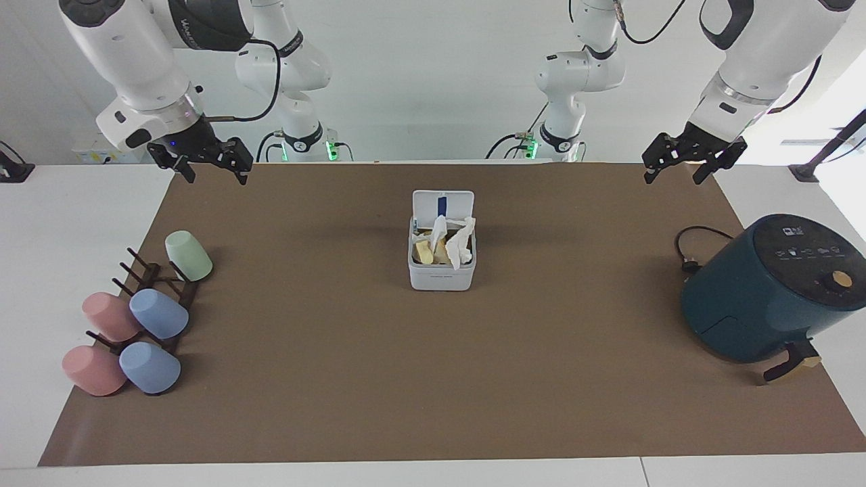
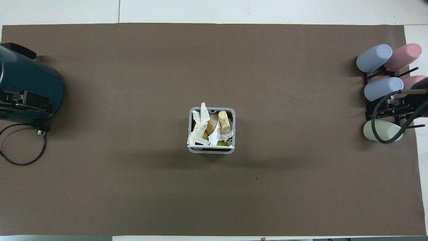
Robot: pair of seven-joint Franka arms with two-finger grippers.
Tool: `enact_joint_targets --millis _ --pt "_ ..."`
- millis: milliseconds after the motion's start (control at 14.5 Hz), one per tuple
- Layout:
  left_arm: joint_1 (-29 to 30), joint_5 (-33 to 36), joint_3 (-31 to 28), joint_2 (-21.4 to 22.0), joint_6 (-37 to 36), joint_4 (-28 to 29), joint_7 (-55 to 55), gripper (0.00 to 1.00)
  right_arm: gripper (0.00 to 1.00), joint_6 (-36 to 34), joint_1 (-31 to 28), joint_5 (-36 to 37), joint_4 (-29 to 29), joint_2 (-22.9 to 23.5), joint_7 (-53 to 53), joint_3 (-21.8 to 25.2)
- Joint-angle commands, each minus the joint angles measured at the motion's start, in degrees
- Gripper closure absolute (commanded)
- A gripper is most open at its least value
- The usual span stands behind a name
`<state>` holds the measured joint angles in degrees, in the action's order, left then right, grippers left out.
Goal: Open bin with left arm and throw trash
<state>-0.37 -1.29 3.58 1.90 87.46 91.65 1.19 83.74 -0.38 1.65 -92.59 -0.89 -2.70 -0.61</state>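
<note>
Brown matting is covering the surface, and both arms are waiting raised at the robots' edge of it. Spread, empty fingers are showing on the left gripper, which is hanging over the mat corner near the teal air fryer, and on the right gripper, which is hanging over the corner at the right arm's end. At the middle of the mat the bin is standing with its lid tipped up toward the robots, and the trash, white tissues and yellowish scraps, is sitting inside it. Pastel cups are resting on a dark rack toward the right arm's end.
</note>
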Motion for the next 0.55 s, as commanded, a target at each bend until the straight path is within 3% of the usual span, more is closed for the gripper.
enact_joint_targets --millis 0,138,482 --pt "-2.4 1.0 -2.0 -0.2 -1.1 -1.1 0.7 0.00 0.00 1.2 -0.2 0.9 -1.6 -1.2 1.7 0.2" --pt "-5.9 0.9 -5.8 -0.1 -1.2 -1.1 0.7 0.00 0.00 1.1 -0.4 0.8 -1.4 -1.0 1.9 0.2" --pt "-6.1 1.0 -6.0 0.0 -1.1 -0.9 0.7 0.00 0.00 0.5 -0.5 0.3 -1.3 -1.0 2.1 0.3"
